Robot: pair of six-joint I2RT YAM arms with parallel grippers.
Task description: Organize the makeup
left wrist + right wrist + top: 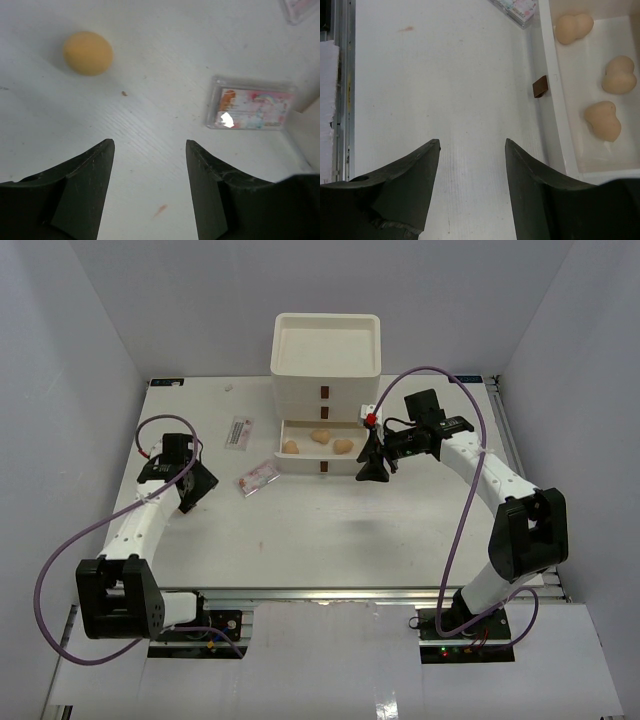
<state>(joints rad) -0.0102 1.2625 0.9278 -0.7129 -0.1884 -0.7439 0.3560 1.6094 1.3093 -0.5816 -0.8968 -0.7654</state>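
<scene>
Three tan sponges (pixel 322 437) lie in the open bottom drawer (pixel 300 466) of the white drawer box (pixel 327 343). In the right wrist view the sponges (pixel 603 120) lie inside the drawer wall (pixel 552 100). Two clear packets with pink contents lie on the table, one (pixel 239 432) left of the box and one (pixel 256 478) nearer me. My left gripper (pixel 195 488) is open and empty above bare table (pixel 150 142), with a packet (pixel 250 108) ahead to its right and a tan egg-shaped thing (pixel 88 53) ahead to its left. My right gripper (pixel 375 465) is open and empty (pixel 472 142), just outside the drawer front.
The box's two upper drawers are shut, and an open tray forms its top. The open drawer's red-brown handle (pixel 540 86) sticks out toward my right gripper. A small white part of my right gripper with a red tip (pixel 369 416) sits at the box's right side. White walls enclose the table.
</scene>
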